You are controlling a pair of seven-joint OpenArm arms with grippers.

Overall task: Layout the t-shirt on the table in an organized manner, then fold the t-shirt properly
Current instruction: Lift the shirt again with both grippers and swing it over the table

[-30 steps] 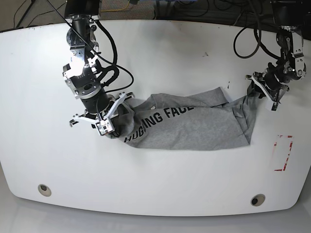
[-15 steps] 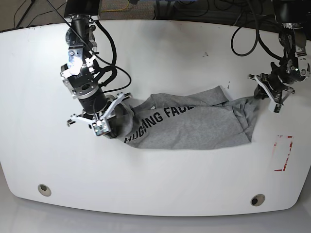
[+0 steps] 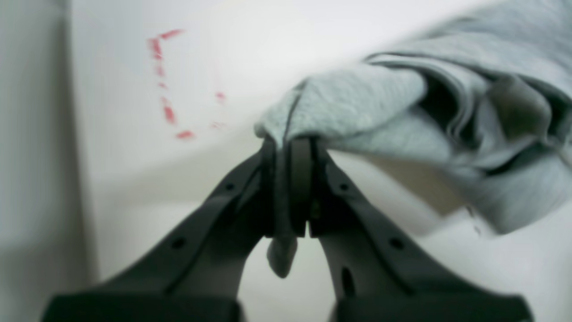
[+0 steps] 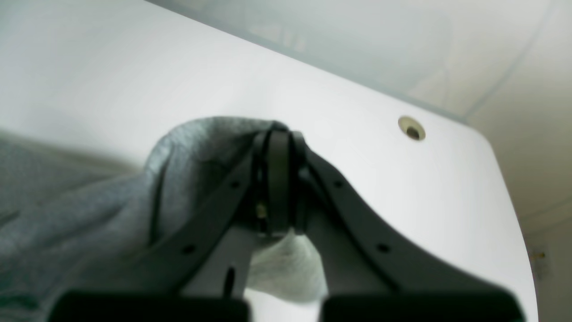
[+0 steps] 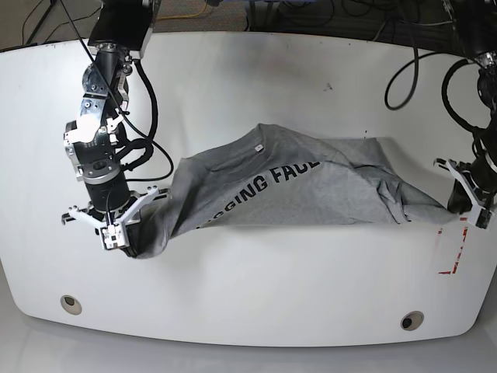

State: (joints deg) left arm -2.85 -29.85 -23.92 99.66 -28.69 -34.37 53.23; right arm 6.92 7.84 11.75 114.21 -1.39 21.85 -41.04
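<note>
White counter (image 5: 256, 85) is seen under it all | t-shirt (image 5: 311, 194) is stretched wide over it, between both arms | left gripper (image 3: 290, 147) jaws pinching one end, right gripper (image 4: 279, 138) jaws pinching the other | held apart so wrinkles are pulled flat before laying.

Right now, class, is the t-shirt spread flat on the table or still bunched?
Still bunched: the t-shirt is stretched between both end effectors, ridged in the middle, folds at its right end, lettering partly hidden.
</note>
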